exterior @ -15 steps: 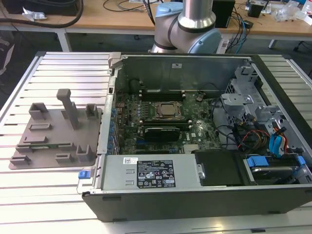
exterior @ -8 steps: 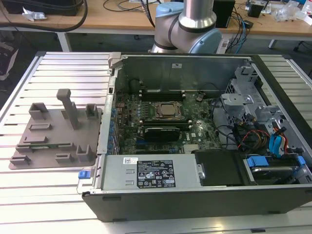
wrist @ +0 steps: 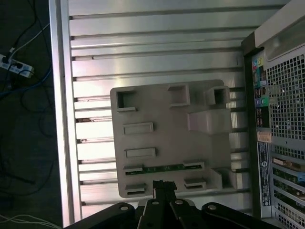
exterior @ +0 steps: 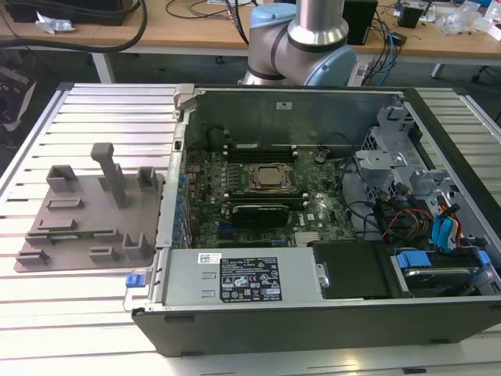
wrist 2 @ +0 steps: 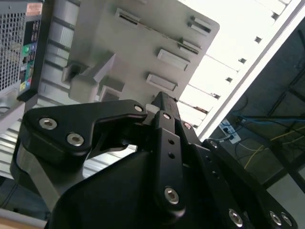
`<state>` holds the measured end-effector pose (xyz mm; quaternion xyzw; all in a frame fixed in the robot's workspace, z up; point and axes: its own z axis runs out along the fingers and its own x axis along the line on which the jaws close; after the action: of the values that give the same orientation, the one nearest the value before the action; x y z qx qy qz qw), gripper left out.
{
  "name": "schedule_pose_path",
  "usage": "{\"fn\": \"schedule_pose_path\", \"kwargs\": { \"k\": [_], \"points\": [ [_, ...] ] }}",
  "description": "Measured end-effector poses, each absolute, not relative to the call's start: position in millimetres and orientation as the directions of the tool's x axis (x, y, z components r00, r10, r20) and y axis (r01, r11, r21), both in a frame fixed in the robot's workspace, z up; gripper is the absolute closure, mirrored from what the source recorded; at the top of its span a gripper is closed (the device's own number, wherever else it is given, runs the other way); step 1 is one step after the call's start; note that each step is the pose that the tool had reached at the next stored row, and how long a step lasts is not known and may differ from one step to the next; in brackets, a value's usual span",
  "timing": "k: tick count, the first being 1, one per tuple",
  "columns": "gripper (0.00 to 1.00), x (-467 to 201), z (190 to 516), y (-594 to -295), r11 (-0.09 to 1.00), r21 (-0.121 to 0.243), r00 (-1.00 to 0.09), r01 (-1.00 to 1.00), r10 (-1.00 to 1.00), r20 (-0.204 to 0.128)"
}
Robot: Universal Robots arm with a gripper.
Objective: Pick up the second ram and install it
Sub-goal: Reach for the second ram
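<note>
Gripper (wrist: 164, 184), jaws closed together and holding nothing, hangs above the ram stick (wrist: 164, 168), which sits in the grey tray (wrist: 162, 138); the tray rests on the slatted table (exterior: 102, 117), at the exterior view's left of the open computer case (exterior: 313, 329)

ram (wrist: 163, 168) in tray (exterior: 86, 207), tray on table (exterior: 102, 125), beside open case (exterior: 313, 329)

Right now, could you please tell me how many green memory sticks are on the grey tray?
1. The memory stick stands on its long side in two slotted blocks near one edge of the grey tray. Its upright blocks could hide another.
</note>
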<state>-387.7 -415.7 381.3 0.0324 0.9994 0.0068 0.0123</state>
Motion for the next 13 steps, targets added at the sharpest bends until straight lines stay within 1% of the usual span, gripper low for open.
{"fn": "schedule_pose_path", "kwargs": {
  "k": [4,13],
  "points": [
    [0.9,-379.7,379.7,-431.4,0.998,0.014,-0.998,0.065,0.065,-0.023],
    [0.9,-377.7,379.7,-432.2,0.998,0.014,-0.998,0.065,0.065,-0.023]
  ]
}}
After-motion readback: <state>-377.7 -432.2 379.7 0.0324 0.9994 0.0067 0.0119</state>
